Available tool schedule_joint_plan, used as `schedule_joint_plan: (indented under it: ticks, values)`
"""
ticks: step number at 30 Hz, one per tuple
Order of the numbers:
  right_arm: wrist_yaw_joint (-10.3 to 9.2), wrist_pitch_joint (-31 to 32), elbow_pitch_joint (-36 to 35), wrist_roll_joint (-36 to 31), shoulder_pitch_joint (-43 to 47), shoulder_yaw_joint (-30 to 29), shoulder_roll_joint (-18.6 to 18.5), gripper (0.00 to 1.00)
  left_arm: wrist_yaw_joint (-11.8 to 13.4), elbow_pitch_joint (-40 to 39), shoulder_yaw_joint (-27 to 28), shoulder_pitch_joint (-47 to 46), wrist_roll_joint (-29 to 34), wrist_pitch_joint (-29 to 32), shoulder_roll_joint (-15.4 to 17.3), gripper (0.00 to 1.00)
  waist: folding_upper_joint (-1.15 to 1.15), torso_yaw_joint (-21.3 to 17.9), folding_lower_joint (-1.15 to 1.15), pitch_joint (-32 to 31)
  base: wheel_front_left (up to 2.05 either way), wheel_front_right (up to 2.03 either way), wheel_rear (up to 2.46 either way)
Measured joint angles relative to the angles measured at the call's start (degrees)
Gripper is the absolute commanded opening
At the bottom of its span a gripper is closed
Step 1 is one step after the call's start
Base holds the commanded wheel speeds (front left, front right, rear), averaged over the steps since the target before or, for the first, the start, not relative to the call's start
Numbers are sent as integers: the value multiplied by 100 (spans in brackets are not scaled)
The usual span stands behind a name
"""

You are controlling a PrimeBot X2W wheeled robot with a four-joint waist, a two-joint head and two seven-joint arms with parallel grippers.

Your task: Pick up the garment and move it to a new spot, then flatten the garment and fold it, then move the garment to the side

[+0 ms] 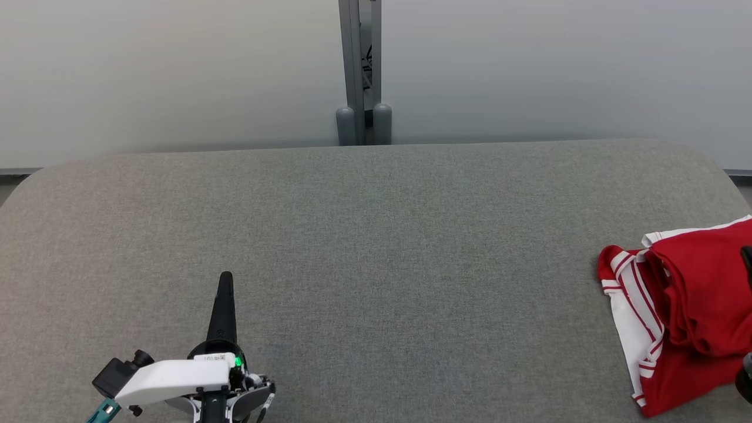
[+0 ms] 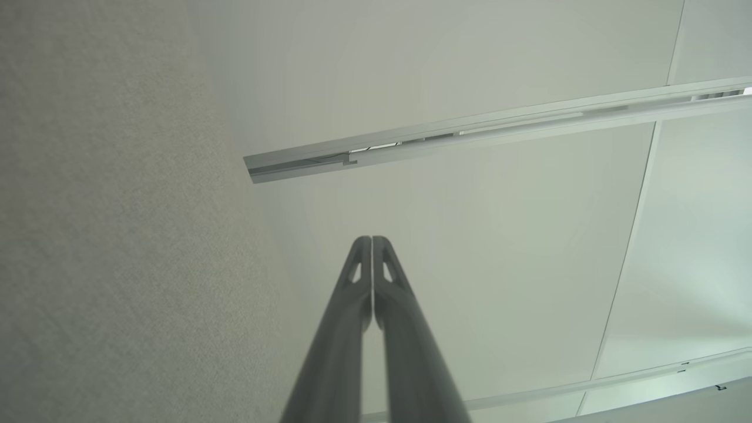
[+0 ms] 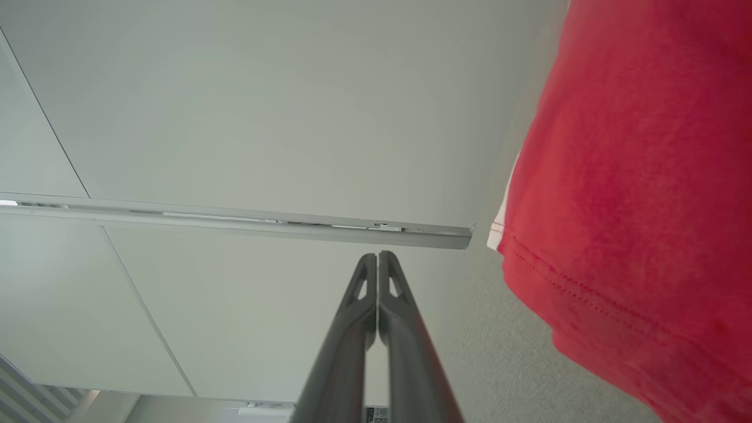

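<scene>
Small white label (image 1: 210, 356) on left end effector (image 1: 226, 276), print too small to read

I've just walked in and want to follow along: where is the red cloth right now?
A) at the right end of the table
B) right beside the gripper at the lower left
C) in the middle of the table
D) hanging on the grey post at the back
A: the red and white garment lies bunched at the right end of the grey table, well away from the left gripper.
</scene>
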Motion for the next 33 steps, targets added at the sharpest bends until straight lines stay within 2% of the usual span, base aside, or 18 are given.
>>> schedule_joint_plan:
  ticks: [12, 33]
  values:
    - [0, 176, 126, 425, -119, -153, -40, 0, -118, 44, 10, -91, -415, -34, -57, 0, 0, 19, 0, 27, 0, 0, 0]
    - [0, 175, 127, 432, -132, -142, -52, 0, -121, 42, 12, -95, -422, -34, -57, 0, 0, 18, 0, 27, 0, 0, 0]
